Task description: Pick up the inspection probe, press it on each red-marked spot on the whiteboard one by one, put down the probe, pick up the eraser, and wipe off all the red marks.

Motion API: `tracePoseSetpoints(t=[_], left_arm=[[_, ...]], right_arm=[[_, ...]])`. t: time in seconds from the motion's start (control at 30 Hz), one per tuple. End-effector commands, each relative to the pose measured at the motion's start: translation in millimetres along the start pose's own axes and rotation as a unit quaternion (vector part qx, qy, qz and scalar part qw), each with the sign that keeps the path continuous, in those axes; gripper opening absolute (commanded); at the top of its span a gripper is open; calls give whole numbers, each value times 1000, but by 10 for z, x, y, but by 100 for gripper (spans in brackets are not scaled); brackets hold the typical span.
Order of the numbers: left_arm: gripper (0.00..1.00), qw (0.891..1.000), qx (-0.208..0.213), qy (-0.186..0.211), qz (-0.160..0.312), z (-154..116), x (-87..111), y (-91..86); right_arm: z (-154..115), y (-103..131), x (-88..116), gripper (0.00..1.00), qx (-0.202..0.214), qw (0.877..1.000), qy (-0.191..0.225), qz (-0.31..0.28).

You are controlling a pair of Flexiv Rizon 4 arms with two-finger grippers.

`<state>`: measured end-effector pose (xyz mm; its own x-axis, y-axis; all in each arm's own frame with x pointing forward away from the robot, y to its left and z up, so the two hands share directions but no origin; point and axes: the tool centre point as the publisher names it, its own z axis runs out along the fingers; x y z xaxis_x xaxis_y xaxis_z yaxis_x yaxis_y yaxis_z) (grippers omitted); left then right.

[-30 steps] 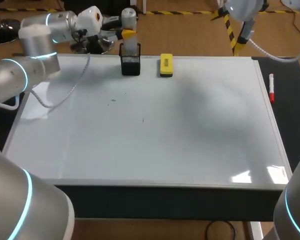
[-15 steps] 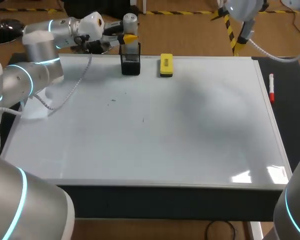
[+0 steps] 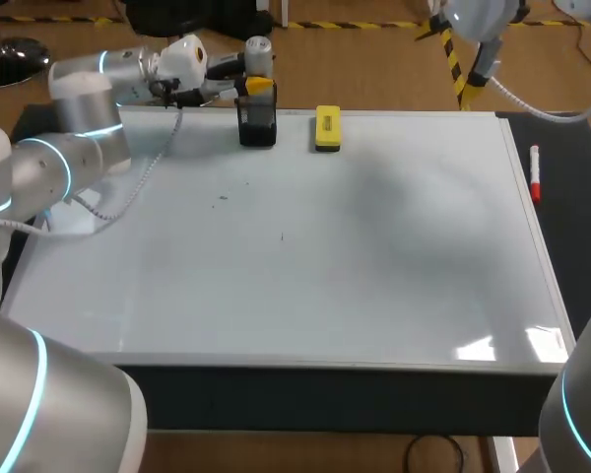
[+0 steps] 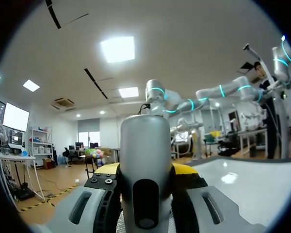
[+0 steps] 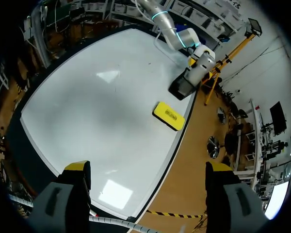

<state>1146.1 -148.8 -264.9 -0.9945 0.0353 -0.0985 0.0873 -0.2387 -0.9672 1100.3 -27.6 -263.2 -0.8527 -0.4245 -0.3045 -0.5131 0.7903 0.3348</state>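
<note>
The grey cylindrical probe (image 3: 259,51) stands upright with its lower end in the black mesh holder (image 3: 257,126) at the whiteboard's (image 3: 374,256) far edge. My left gripper (image 3: 257,87) is shut on it just above the holder. In the left wrist view the probe (image 4: 145,160) fills the gap between the yellow-tipped fingers (image 4: 186,170). The yellow eraser (image 3: 327,128) lies flat just right of the holder. My right gripper (image 5: 148,167) hangs open high above the board, looking down on the eraser (image 5: 169,115) and holder (image 5: 182,88). Only a few tiny dark specks (image 3: 222,200) show on the board.
A red marker pen (image 3: 535,175) lies on the dark strip along the board's right edge. My left arm's cable (image 3: 138,177) drapes over the far left part of the board. My right arm (image 3: 478,25) enters at the far right corner.
My left gripper has come down with the probe, lowering it into the black holder. The right arm has not moved.
</note>
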Motion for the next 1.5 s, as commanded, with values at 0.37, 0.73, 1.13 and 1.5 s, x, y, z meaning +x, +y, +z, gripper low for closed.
tracePoseSetpoints(t=[0.37,0.73,1.13,1.5], left_arm=[[68,999,2,48,2,-23,-60,41],[100,999,-4,43,5,-41,-38,-12],[100,1000,-17,-1,22,-231,-23,-325],[100,998,-24,-39,32,-490,158,-560]], right_arm=[[-8,-3,-5,100,1,1000,2,-1],[-8,-3,-5,100,1,1000,2,-1],[-8,-3,-5,100,1,1000,2,-1],[-8,-3,-5,100,1,1000,2,-1]])
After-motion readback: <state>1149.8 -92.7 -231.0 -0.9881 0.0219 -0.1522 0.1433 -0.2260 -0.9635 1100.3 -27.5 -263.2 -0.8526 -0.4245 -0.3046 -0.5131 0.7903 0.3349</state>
